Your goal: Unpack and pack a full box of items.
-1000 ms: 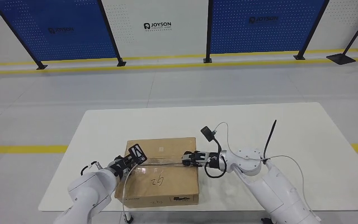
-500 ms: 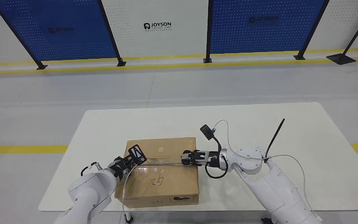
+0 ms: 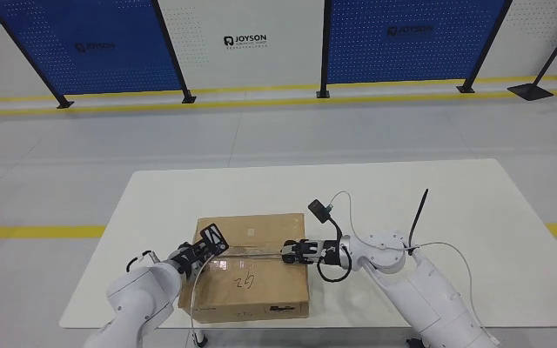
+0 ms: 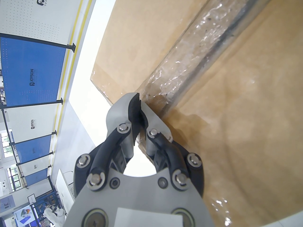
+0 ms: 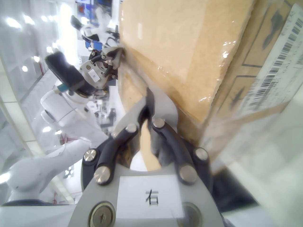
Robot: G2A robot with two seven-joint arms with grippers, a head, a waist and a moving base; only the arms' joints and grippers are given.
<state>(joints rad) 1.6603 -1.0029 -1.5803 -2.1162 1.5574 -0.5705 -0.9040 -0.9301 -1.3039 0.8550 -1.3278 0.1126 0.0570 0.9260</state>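
A brown cardboard box [image 3: 248, 283] sits closed on the white table [image 3: 435, 209], with clear tape [image 3: 252, 252] along its top centre seam. My left gripper [image 3: 197, 252] is at the left end of that seam; in the left wrist view it [image 4: 138, 102] is shut, fingertips against the wrinkled tape end [image 4: 189, 48] at the box edge [image 4: 236, 119]. My right gripper [image 3: 288, 253] rests on the seam near the box's right edge; the right wrist view shows it [image 5: 148, 95] shut against the box top [image 5: 180, 36], with the left gripper [image 5: 118, 55] beyond.
The box carries a white barcode label [image 5: 272, 79] on its right side face. The box stands near the table's front edge, with bare white tabletop to the left, right and behind. Blue and white partition panels [image 3: 104, 43] stand across the floor far behind.
My right gripper has shifted slightly left along the seam and dipped toward the box top. The left gripper and the box have stayed put.
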